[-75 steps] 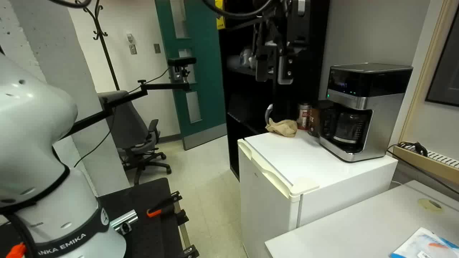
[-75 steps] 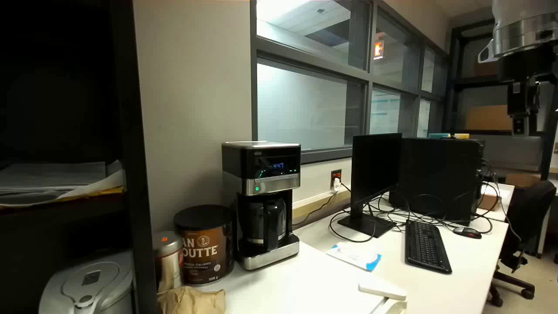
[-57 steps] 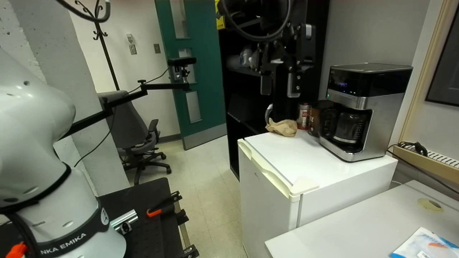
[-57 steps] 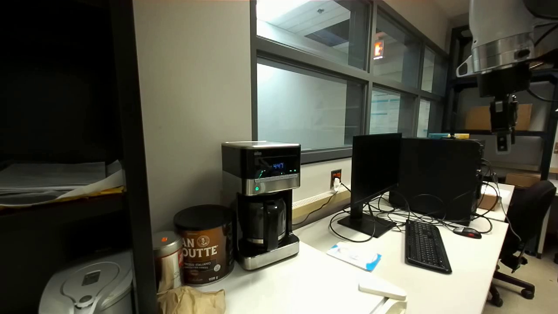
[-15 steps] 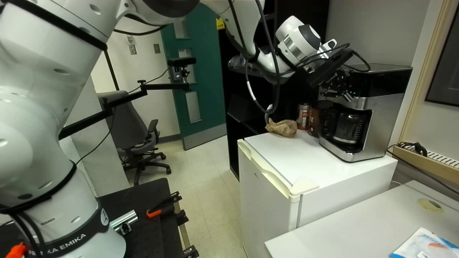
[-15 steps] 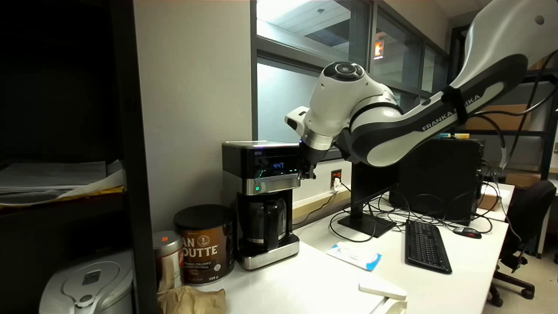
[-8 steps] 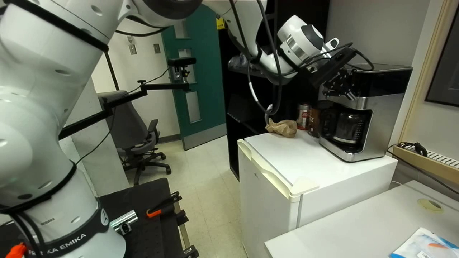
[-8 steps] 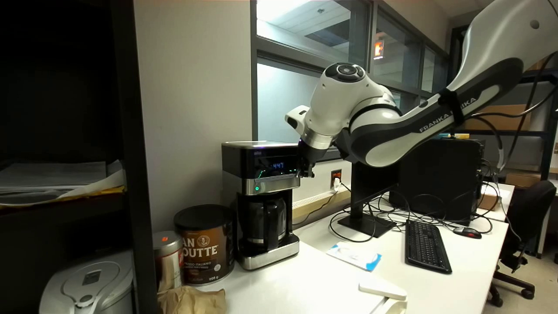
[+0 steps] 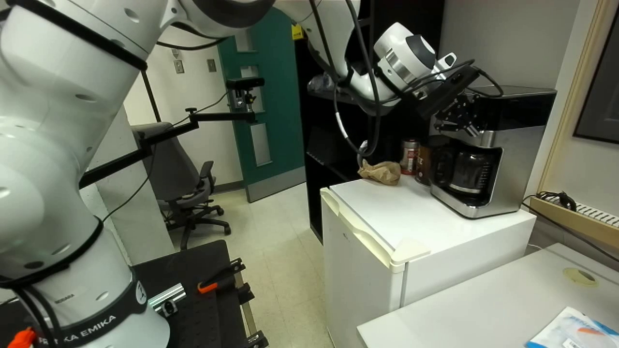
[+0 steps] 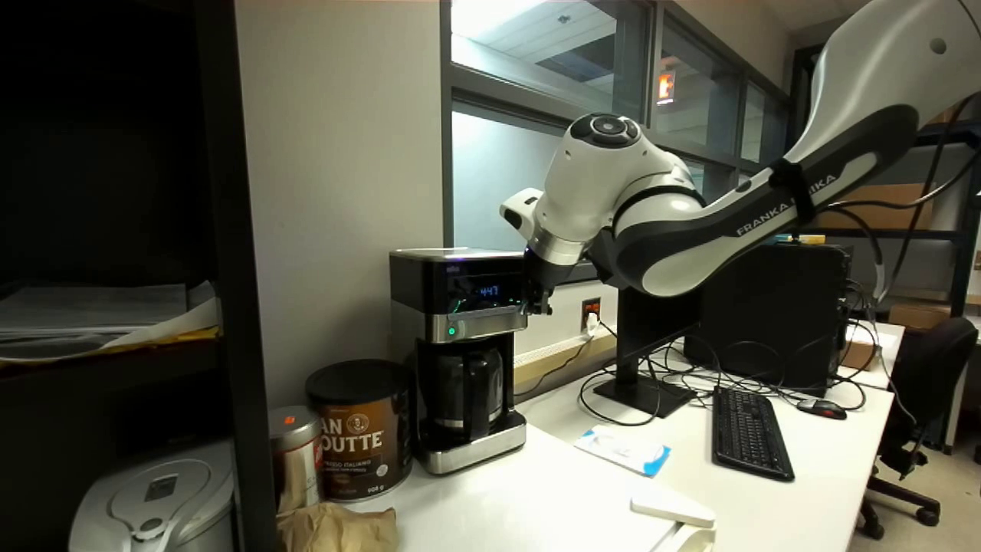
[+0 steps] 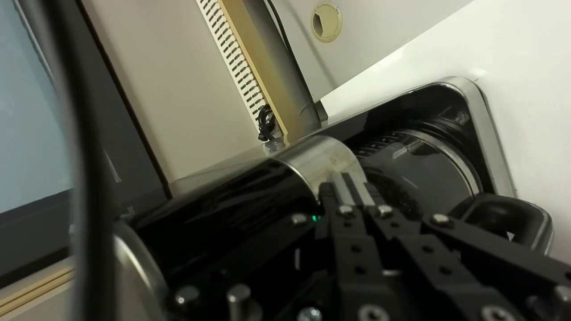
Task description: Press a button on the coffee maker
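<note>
Standing just ahead of the closed fingers is the drip coffee maker, contact unclear; its glass carafe sits below them, and green panel lights glow near their tips.

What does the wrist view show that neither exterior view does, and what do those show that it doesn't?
Only the wrist view clearly shows the two fingertips of the gripper, closed side by side; the exterior views leave that too small to tell.

Only the exterior views show the white arm, brown can and crumpled brown paper.

All share the coffee maker, its carafe and the gripper.
</note>
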Controlling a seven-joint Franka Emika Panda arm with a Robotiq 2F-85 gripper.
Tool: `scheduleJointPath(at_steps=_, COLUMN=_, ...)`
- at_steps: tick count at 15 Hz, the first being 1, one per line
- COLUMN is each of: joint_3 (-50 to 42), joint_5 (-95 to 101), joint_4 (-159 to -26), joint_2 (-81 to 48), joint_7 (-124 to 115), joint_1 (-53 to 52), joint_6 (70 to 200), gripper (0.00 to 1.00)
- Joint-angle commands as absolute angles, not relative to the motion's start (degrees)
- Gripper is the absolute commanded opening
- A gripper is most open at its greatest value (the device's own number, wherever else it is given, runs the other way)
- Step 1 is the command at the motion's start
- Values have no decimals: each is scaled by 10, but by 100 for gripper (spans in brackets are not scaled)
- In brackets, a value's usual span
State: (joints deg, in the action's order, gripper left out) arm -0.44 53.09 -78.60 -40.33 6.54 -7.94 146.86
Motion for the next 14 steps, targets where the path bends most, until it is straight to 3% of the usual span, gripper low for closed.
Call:
scheduleJointPath(at_steps=1, joint_3=-9, joint_5=526, joint_4=-756, joint_2=-428, joint_7=82, joint_1=-80, joint_6=1484, gripper=0)
scheduleJointPath(at_steps=14, joint_3=-8, joint_5=531, joint_4=-796, joint_2=-404, joint_7=81, joint_1=-80, joint_6=1496, gripper=0)
